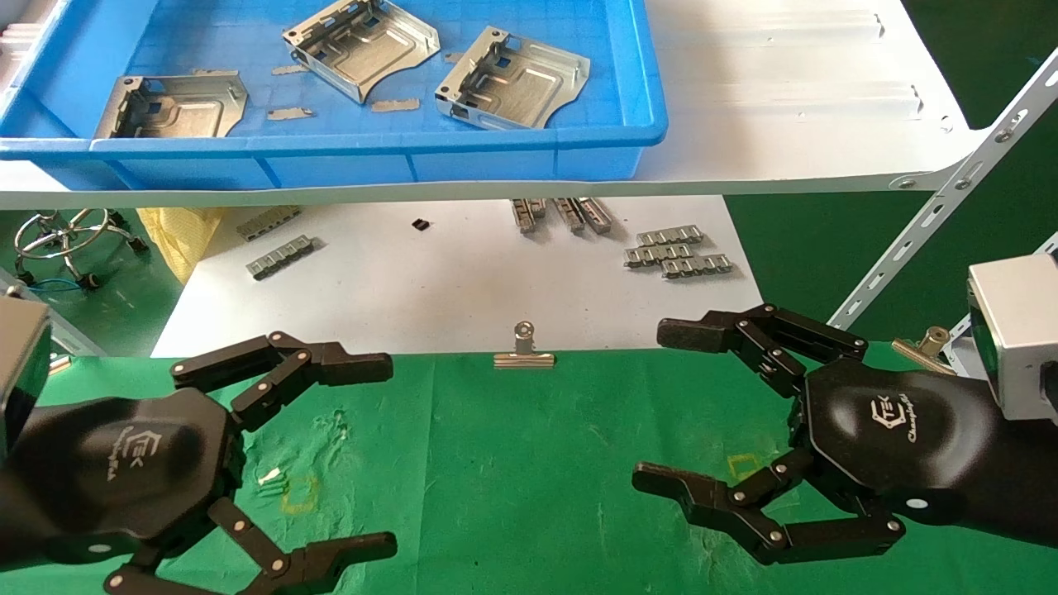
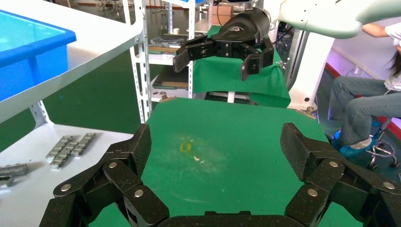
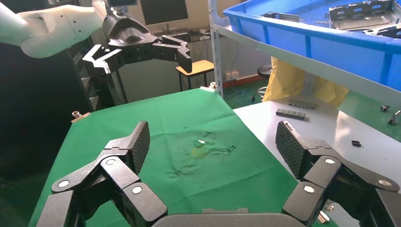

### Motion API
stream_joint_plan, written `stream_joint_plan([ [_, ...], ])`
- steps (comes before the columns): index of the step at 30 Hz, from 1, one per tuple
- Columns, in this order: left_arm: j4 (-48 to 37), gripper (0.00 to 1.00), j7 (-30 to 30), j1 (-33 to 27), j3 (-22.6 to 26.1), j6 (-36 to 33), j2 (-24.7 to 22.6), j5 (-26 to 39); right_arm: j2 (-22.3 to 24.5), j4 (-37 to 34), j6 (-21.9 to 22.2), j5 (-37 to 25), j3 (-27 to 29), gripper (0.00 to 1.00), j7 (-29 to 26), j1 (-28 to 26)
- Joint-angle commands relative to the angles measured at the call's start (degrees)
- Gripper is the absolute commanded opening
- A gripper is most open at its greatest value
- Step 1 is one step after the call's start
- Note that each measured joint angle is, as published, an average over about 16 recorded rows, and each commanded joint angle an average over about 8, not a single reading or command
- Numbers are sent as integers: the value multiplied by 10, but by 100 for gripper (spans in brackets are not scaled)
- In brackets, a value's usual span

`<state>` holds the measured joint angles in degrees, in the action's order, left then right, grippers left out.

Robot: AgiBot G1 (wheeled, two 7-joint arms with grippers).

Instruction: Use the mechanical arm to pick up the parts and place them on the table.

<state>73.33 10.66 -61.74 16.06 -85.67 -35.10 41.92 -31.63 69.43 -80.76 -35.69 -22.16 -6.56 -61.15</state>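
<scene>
both grippers [image 1: 376, 454] [image 1: 661, 405] spread over table [image 1: 512, 463]

parts [image 1: 512, 81]: shiny metal | tray [image 1: 331, 157]: smooth plastic | table [image 1: 529, 463]: cloth (scuffed)

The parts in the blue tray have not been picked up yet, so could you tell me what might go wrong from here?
1. The parts lie behind the blue tray wall, which an open claw could catch.
2. Thin folded edges may slip between the pads.
3. The left claw and right claw hover above the table, facing each other; they could collide.
</scene>
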Motion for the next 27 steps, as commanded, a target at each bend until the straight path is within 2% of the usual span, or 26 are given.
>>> stream_joint_plan([
  [1, 0, 100, 0, 0, 0, 0, 0, 0, 0, 0, 0, 0, 0, 0, 0, 0],
  [27, 0, 100, 0, -1, 0, 0, -1, 0, 0, 0, 0, 0, 0, 0, 0, 0],
])
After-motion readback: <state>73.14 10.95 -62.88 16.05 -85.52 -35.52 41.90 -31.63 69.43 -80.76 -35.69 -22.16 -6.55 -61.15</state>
